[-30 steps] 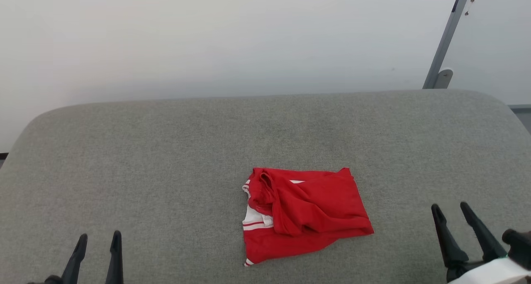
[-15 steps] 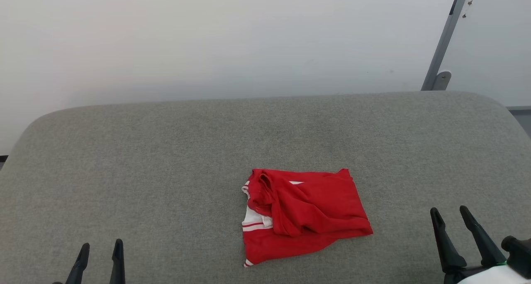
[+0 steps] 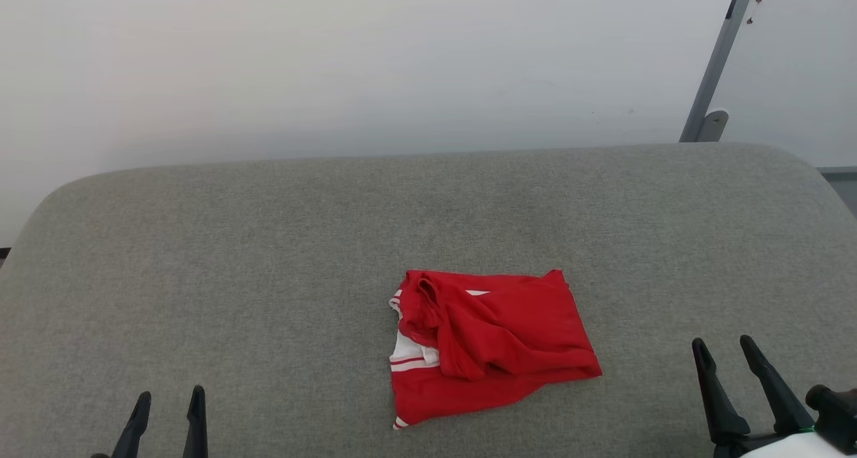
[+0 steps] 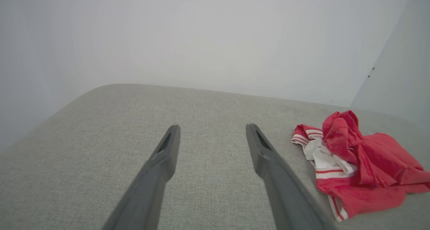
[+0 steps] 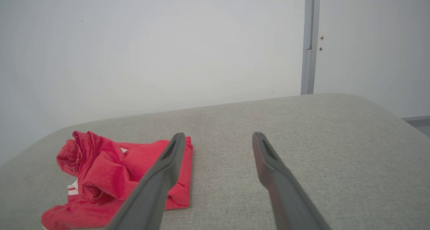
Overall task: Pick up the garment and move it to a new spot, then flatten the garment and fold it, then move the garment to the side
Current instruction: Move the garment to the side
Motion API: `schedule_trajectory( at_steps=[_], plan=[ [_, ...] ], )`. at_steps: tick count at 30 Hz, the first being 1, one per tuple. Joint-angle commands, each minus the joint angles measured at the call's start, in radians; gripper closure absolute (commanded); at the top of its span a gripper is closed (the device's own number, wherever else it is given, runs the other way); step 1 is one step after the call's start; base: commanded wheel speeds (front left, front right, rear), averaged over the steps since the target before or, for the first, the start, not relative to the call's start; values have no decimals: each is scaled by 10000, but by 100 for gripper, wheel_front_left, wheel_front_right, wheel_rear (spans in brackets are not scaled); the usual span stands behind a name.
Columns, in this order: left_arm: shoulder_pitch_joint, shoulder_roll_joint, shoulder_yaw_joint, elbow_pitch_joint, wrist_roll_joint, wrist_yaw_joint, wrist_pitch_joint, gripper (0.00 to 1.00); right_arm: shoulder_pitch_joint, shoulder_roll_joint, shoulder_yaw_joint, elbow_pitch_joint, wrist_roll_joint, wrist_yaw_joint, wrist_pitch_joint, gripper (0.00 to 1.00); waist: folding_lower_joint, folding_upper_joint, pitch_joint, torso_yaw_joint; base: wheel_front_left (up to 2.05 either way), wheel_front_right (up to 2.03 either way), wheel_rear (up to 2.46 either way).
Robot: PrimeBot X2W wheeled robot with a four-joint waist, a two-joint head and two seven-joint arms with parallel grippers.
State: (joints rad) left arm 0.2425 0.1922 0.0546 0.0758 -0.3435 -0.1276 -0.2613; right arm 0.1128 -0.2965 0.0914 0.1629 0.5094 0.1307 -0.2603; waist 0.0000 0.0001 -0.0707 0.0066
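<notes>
The garment (image 3: 492,341) is a bright red shirt with white, red-striped trim, lying bunched in a rough rectangle near the middle front of the grey fabric surface (image 3: 268,244). It also lies at the right in the left wrist view (image 4: 356,162) and at the lower left in the right wrist view (image 5: 111,176). My left gripper (image 3: 169,399) stands open at the lower left, well apart from the garment. At the lower right my right gripper (image 3: 723,344) is open too, with nothing between its fingers. Both hold nothing (image 4: 212,129) (image 5: 216,137).
The grey padded surface has rounded far corners and ends at a pale wall (image 3: 335,63). A grey metal post (image 3: 720,56) rises behind the far right corner. Bare fabric spreads on every side of the garment.
Both grippers have drawn back a little toward the bottom edge of the head view. The garment lies as before.
</notes>
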Motion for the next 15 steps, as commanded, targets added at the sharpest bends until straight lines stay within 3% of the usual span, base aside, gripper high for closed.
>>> schedule_trajectory(
  at_steps=[1,10,15],
  plan=[
    [-111,-1,-13,17,106,-32,-47,0,37,19,-16,-36,-51,1,-51,0,0,-1,2,25,0,0,0],
    [-187,-36,-110,-39,116,-32,-47,0,-299,-123,358,208,310,1,-50,0,0,-1,44,261,0,0,0],
    [-242,29,-231,-93,44,-32,-47,0,-1146,-656,1084,731,1211,1,901,0,0,-1,160,494,0,0,0]
  ],
)
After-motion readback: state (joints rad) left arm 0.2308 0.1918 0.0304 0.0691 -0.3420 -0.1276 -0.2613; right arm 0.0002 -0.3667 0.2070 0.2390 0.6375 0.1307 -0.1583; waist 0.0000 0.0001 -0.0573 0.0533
